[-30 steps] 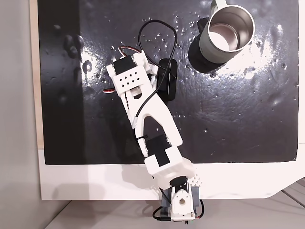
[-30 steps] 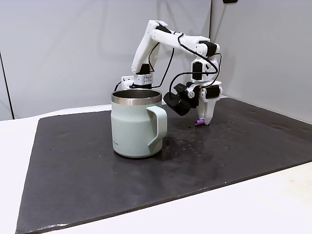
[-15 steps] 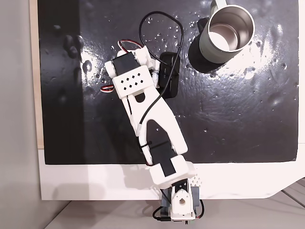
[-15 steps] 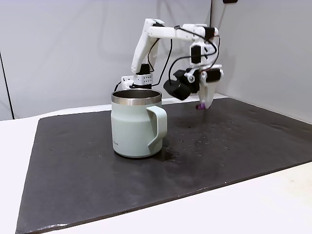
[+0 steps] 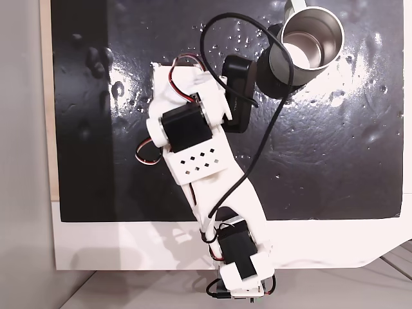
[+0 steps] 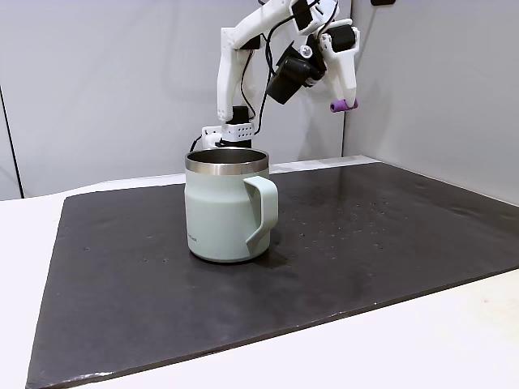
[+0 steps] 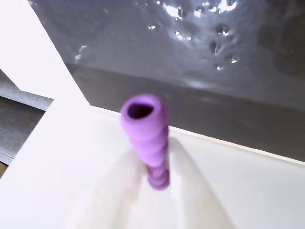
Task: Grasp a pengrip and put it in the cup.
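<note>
The white two-finger tool (image 6: 342, 99) pinches the small purple ribbed pengrip (image 6: 343, 105) high above the dark counter (image 6: 389, 235), right of the pale grey steel-lined cup (image 6: 226, 204), apparently mid-carry, needing a shift leftward over the rim.

pengrip (image 6: 343, 105): small purple ribbed tube, open at one end, soft-looking
pengrip state: pinched between the tips of the tool (image 6: 347, 100), held in the air high above the table, off to the side of the cup; in the wrist view (image 7: 147, 143) its hollow end points toward the camera
cup (image 6: 228, 205): round mug, pale grey-green wall, shiny steel rim and inside, handle on the side
cup pose: upright on the dark mat, mouth open, nothing seen inside (image 5: 311, 37)
pengrip relative to cup: up and to the right of it in the side fixed view, well apart
</note>
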Available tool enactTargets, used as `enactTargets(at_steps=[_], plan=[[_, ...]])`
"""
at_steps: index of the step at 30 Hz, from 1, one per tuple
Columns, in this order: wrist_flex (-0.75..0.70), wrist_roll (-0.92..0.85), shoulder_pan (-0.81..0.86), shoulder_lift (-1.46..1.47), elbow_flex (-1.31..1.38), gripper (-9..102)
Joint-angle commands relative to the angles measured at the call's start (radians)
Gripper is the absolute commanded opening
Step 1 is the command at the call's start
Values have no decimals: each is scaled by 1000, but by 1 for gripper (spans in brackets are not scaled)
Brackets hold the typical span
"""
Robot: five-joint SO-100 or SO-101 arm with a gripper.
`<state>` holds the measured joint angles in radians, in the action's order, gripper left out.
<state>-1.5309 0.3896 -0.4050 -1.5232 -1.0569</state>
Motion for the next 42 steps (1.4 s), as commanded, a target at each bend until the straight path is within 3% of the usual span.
enactTargets(at_steps=[1,14,35,42], plan=[[-31,-40,69,-92,-8,0],[-63,-218,454,-6,225,0],[-89,-273,655,288,620,0],[-107,-255,663,298,652,31]])
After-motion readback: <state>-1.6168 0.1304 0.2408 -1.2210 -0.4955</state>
